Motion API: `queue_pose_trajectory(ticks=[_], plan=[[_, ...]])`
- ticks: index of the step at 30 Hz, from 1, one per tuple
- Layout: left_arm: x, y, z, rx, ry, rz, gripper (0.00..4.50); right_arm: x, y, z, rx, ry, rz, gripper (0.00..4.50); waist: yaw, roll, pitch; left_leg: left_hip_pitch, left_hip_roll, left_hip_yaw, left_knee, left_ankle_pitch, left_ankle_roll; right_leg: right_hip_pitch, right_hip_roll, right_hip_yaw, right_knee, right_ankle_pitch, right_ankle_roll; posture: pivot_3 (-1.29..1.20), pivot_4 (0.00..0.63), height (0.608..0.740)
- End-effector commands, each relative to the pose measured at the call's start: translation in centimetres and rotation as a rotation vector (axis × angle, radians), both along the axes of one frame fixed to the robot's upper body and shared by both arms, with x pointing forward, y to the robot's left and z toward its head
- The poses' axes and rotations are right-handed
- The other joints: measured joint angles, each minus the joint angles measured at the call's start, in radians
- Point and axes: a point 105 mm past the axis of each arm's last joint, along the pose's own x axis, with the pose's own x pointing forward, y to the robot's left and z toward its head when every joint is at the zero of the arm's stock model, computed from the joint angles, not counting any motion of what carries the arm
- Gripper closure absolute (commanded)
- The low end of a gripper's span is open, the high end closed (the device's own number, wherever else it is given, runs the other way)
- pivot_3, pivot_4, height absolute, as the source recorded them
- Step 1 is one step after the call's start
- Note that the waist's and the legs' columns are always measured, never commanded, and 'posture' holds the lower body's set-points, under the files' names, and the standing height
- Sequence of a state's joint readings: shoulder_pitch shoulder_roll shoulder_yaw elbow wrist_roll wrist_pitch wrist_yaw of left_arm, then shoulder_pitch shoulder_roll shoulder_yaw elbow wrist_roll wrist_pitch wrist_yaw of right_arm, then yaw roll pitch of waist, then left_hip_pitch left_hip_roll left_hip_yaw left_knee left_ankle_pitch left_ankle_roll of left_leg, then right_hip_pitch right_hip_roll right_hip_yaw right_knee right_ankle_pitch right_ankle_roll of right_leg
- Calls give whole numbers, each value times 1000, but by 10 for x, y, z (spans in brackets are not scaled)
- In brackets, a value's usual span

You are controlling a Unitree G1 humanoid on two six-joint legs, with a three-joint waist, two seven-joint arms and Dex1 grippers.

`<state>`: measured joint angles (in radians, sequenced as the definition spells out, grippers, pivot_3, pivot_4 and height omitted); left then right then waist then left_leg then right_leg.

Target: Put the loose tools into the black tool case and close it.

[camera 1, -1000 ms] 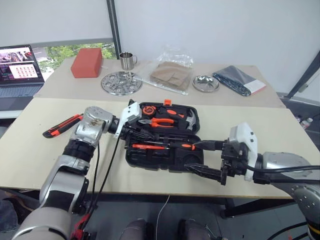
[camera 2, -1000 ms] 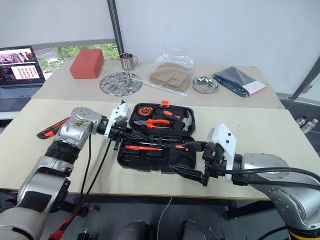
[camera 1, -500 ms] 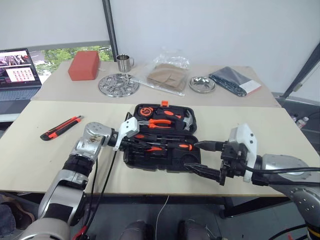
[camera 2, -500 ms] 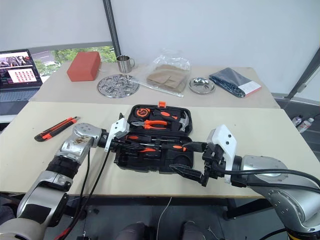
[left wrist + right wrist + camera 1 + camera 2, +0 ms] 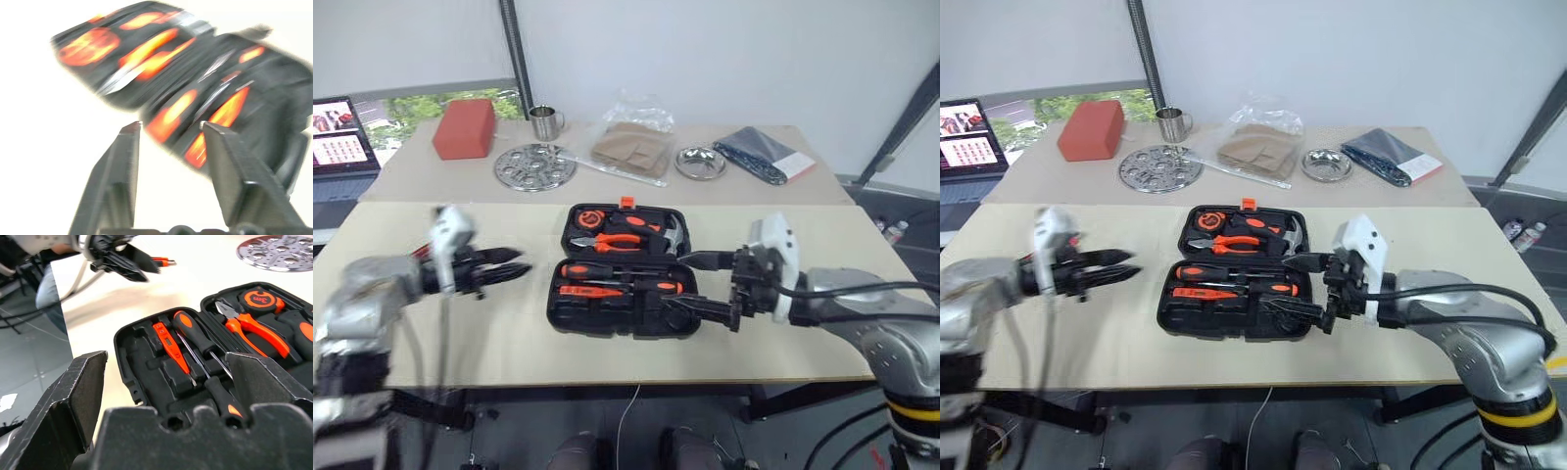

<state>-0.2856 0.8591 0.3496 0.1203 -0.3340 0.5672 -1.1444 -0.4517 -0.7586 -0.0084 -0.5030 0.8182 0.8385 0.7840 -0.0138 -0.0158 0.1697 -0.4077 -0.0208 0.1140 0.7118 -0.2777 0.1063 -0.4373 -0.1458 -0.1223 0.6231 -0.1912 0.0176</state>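
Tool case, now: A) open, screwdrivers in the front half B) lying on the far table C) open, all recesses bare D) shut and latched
A: the case lies open on the near table with two screwdrivers and a slim tester in its front half.

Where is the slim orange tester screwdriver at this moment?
In the left eye view, the slim orange tester screwdriver lies in the front half of the open black tool case, on its left side, just in front of a black-and-orange screwdriver.

I note the black tool case [image 5: 622, 284] lying open between my left gripper [image 5: 514, 273] and right gripper [image 5: 690, 284].
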Motion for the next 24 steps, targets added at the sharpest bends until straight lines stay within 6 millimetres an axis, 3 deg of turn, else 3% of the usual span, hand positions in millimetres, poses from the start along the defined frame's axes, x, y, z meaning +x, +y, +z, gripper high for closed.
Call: queue_pose_trajectory(ticks=[1,3,9,12,18,24], plan=[[-21,65,4,114,-53,251,740,-1,11,8,10,-45,92,0,4,0,0,0,0,0,0,-2,-3,0,0,0,-1,0,0,0,150,734],[-30,84,0,156,-45,321,36,-1,14,8,4,-44,116,0,15,0,1,0,-1,0,0,-5,-9,0,0,-1,-1,0,0,0,150,734],[-15,112,3,287,-46,396,36,2,18,5,-5,-45,150,0,42,1,1,0,-2,-1,-1,-6,-11,-1,-1,-2,-8,2,1,0,150,734],[8,121,8,339,-45,427,36,2,18,6,-6,-51,151,0,43,0,1,0,-2,0,-1,-6,-11,-2,0,-1,-9,4,1,0,150,734],[50,119,11,413,9,477,36,-1,13,6,-12,-72,112,0,32,-3,-1,-2,-5,5,-1,-5,-12,-1,4,-2,3,6,0,0,150,734],[60,112,-10,432,137,506,36,-7,4,7,-4,-73,63,0,2,-4,-1,-3,-4,5,-2,-5,-11,-1,7,-1,0,2,5,0,150,734]])
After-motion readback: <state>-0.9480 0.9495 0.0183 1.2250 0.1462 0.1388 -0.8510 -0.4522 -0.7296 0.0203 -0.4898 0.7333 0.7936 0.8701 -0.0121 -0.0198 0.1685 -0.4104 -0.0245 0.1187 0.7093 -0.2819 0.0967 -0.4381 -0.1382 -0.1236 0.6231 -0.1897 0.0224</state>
